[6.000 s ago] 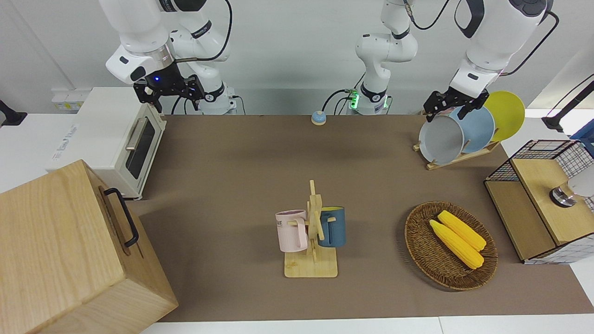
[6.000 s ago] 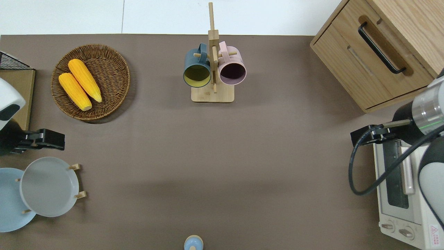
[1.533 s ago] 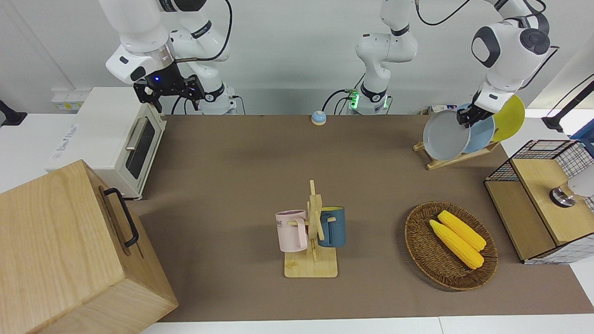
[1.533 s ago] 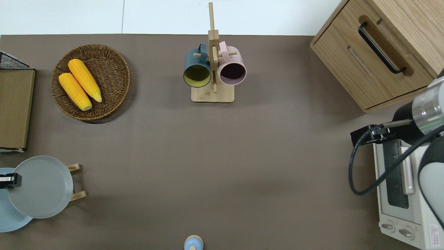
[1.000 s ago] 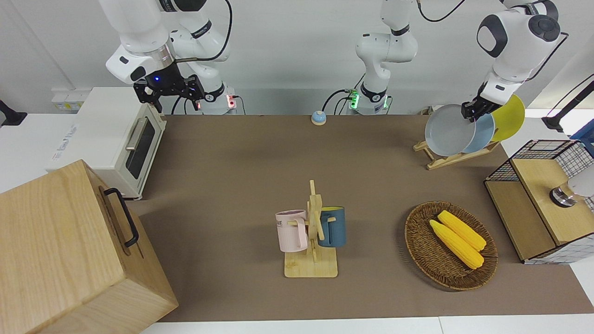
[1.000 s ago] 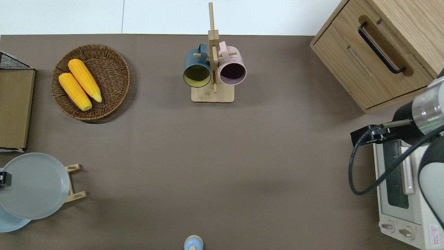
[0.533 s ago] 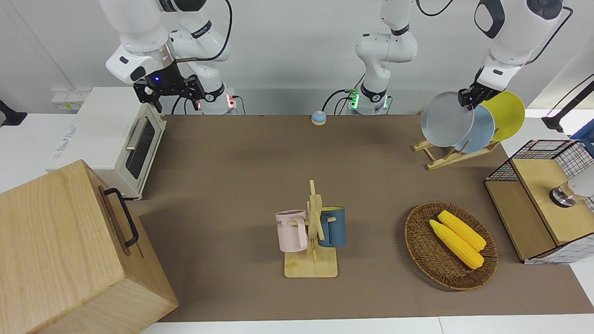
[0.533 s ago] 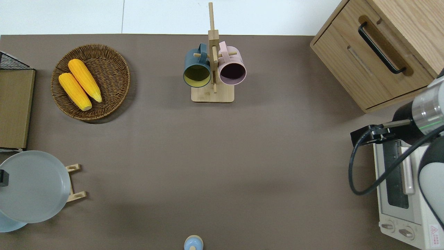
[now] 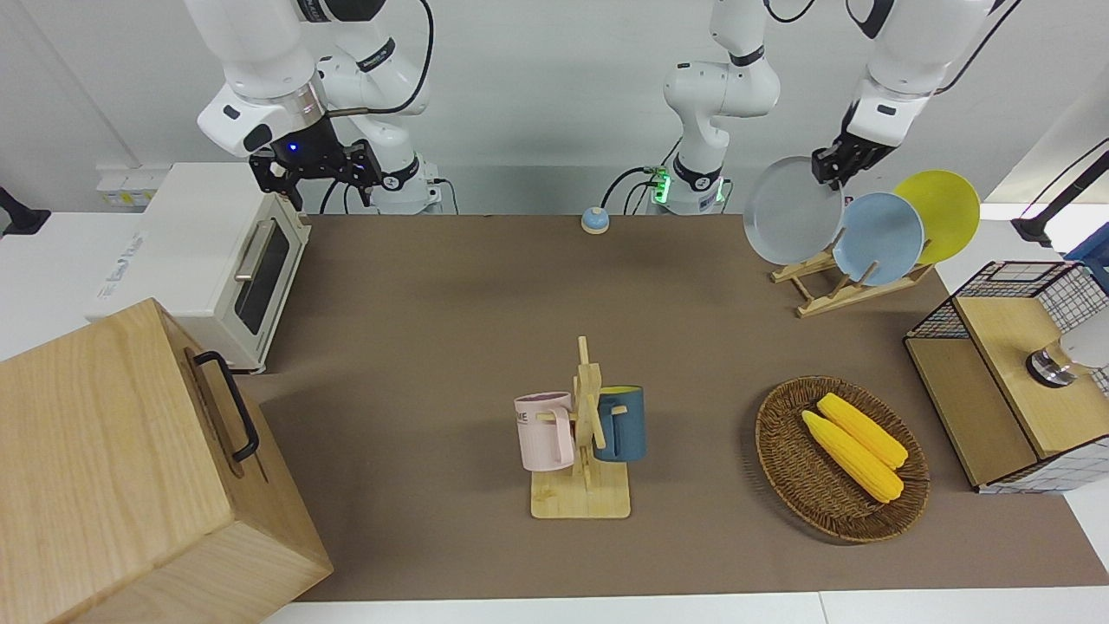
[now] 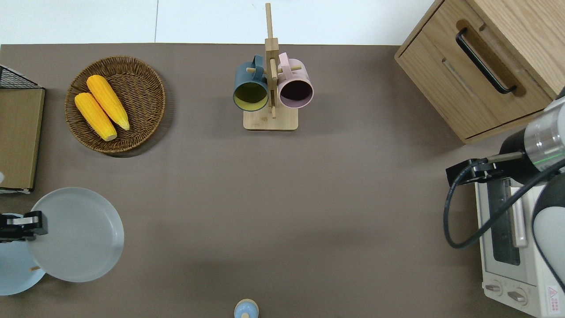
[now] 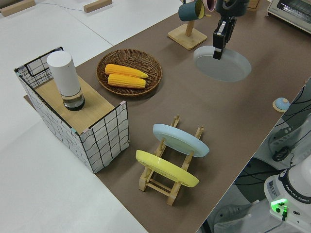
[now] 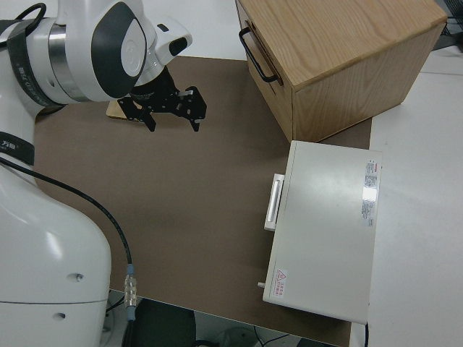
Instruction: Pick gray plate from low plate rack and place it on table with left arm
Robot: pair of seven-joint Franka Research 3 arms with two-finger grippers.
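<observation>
My left gripper (image 10: 33, 219) is clamped on the rim of the gray plate (image 10: 77, 235), holding it in the air clear of the low plate rack (image 9: 845, 290), over the table (image 10: 282, 198) at my left arm's end. The light blue plate (image 9: 878, 238) and yellow plate (image 9: 940, 212) stand in the rack. My right gripper (image 9: 316, 178) is parked, jaws spread apart.
</observation>
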